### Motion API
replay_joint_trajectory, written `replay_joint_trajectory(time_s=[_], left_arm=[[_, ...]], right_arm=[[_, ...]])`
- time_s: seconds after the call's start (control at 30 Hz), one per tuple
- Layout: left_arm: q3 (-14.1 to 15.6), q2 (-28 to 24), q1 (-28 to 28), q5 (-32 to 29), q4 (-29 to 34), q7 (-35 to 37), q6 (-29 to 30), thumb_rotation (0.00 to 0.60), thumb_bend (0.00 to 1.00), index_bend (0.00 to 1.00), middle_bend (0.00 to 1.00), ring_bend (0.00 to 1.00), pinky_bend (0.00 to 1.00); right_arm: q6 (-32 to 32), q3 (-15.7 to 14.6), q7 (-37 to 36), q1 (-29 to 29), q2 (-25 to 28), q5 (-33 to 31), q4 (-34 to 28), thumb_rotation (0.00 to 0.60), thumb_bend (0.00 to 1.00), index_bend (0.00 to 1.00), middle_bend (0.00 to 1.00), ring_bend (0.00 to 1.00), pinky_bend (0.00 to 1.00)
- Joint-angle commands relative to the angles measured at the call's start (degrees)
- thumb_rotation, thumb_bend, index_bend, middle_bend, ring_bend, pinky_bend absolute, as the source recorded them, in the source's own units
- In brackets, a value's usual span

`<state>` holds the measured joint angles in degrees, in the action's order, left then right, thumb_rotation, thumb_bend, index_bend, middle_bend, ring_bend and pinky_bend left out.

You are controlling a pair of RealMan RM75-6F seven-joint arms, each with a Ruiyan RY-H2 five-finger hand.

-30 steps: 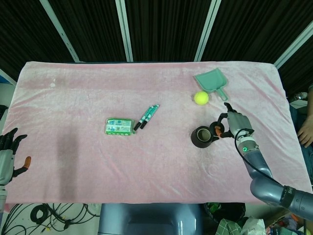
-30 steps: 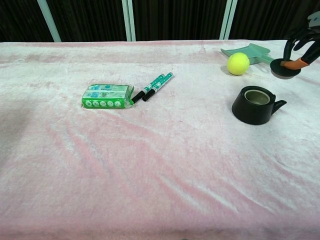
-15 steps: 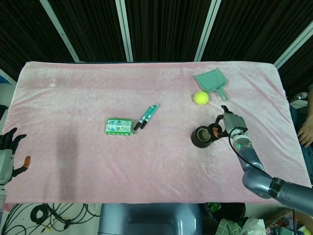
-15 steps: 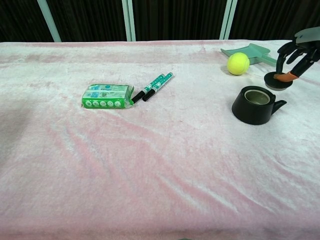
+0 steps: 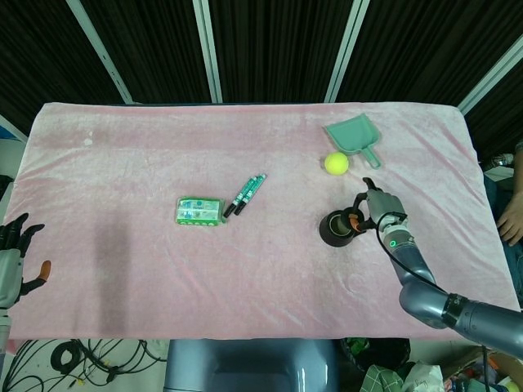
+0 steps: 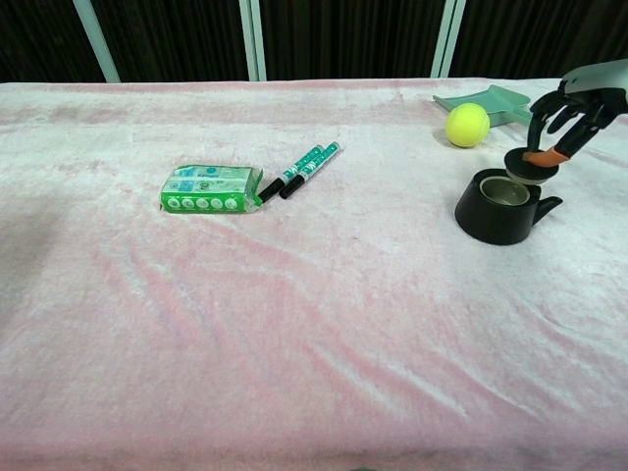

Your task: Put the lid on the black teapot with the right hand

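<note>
Black teapot point(image 6: 498, 209) at right of frame; right robot hand point(image 6: 571, 106) pinches the lid point(image 6: 530, 167) above its rim; left robot hand point(image 5: 13, 256) spread at lower left

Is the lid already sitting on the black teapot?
No, the robot hand holds the lid above the open teapot.

Right hand point(image 5: 377, 208) holds the lid point(image 5: 353, 221) at the black teapot point(image 5: 335, 229), over its right rim. Yellow tennis ball point(image 5: 336, 163) sits just behind, teal dustpan point(image 5: 352, 135) beyond it. Mid-desk, a green packet point(image 5: 200, 211) lies beside two markers point(image 5: 245, 193). Left hand point(image 5: 11, 260) waits over the pink desk's point(image 5: 147, 155) edge, fingers spread.
</note>
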<state>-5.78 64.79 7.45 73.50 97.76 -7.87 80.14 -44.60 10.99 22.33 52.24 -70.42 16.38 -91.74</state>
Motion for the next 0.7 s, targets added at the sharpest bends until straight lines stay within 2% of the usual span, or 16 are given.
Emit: replay_joint_trajectory(time_s=[0.03, 0.7], left_arm=[[0.0, 0.0, 0.0, 0.0, 0.0, 0.0, 0.0, 0.600, 0.41, 0.18, 0.00, 0.00, 0.00], [-0.1, -0.1, 0.1, -0.1, -0.1, 0.2, -0.1, 0.600, 0.41, 0.18, 0.00, 0.00, 0.00]], right_arm=[[0.0, -0.3, -0.2, 0.3, -0.4, -0.2, 0.5, 0.600, 0.32, 0.70, 0.01, 0.14, 0.18], [0.0, -1.4, -1.4, 1.7, -2.5, -0.8, 1.8, 0.600, 0.32, 0.70, 0.01, 0.14, 0.18]])
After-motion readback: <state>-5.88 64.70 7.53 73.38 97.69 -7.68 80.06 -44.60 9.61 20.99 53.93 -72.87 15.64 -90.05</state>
